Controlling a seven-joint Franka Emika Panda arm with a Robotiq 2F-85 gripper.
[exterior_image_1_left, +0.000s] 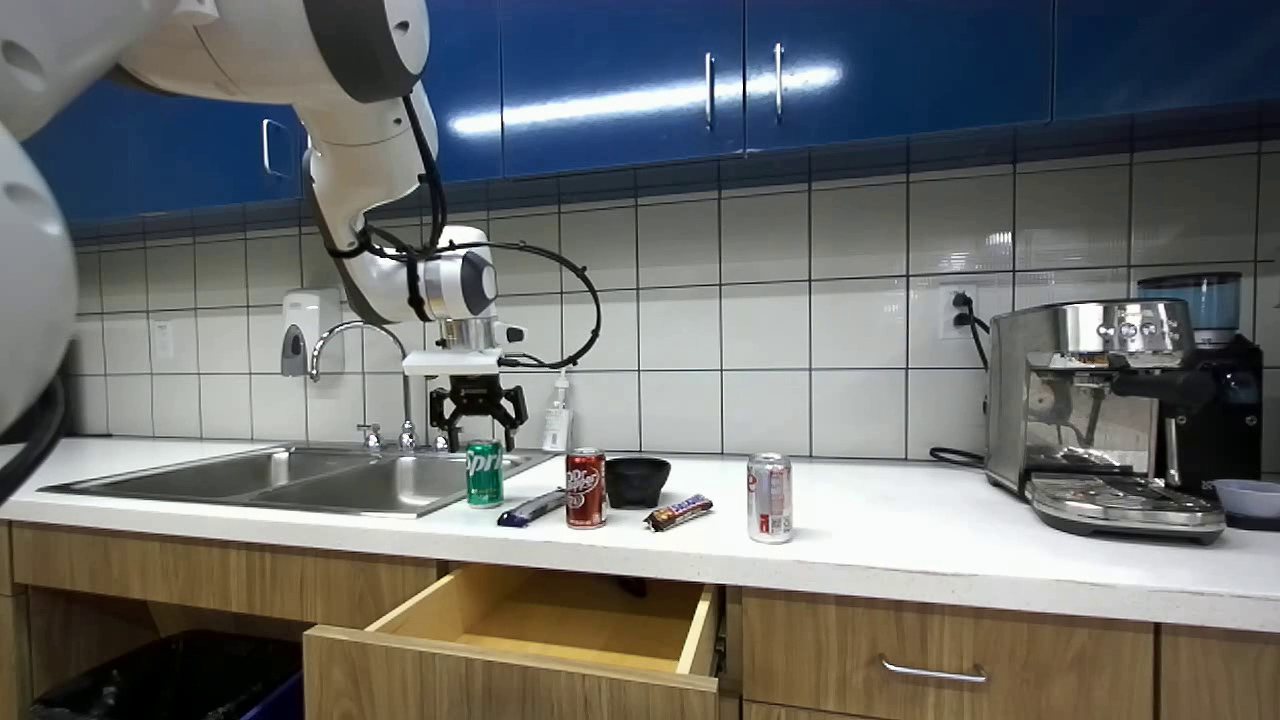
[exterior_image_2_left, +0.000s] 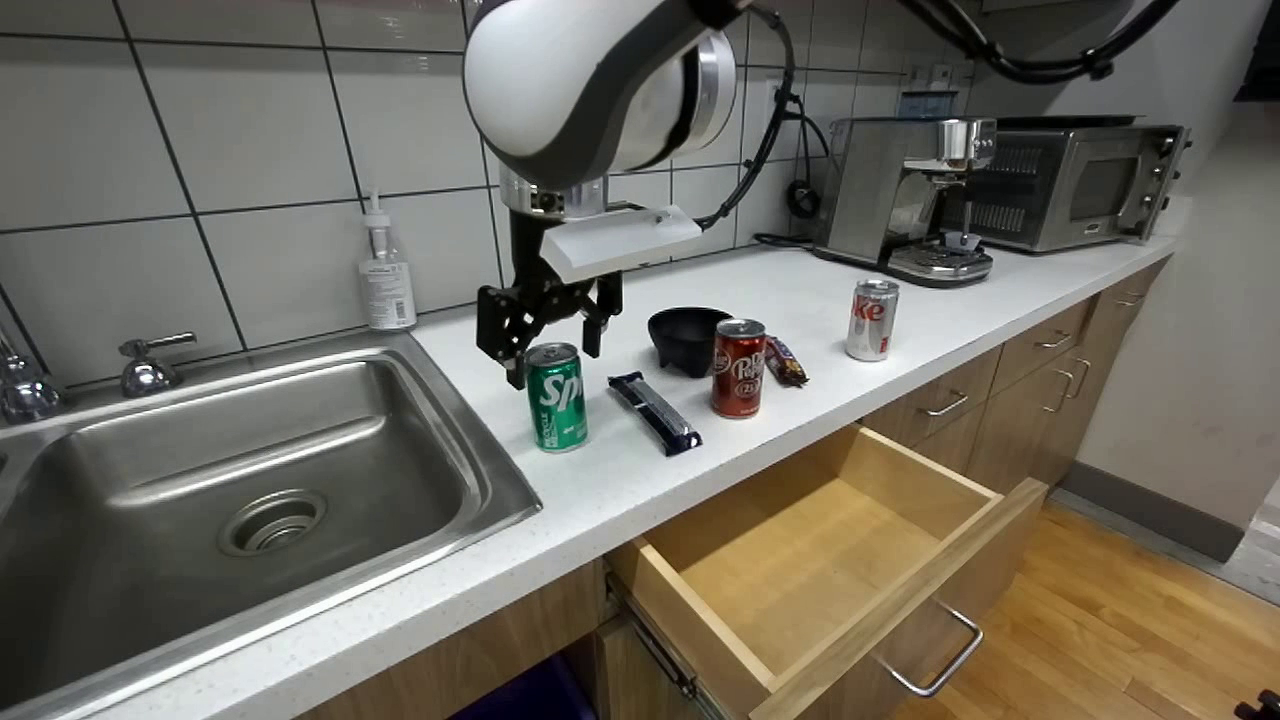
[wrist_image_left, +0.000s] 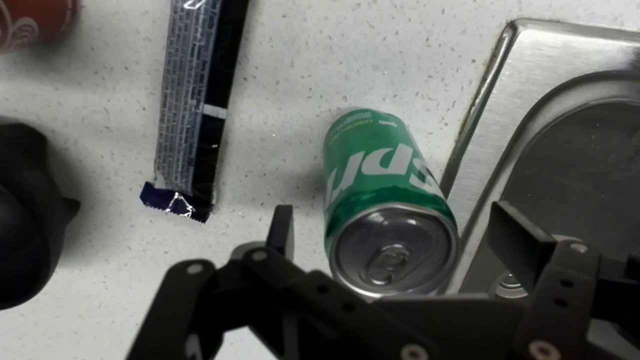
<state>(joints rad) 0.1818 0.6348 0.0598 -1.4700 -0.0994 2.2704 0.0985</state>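
End effector (exterior_image_1_left: 481, 440) is found spread near the green can (wrist_image_left: 382, 170); beside that can, a wrapped bar (exterior_image_2_left: 655, 413) is noted.

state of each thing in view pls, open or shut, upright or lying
Gripper, open, empty
Sprite can, upright
Dr Pepper can, upright
Diet Coke can, upright
Black bowl, right way up
Dark-wrapped bar, lying flat
Bright-wrapped bar, lying flat
Pump bottle, upright
Drawer below the Dr Pepper can, pulled open
Drawer beside it, shut
Blue cabinet doors, shut
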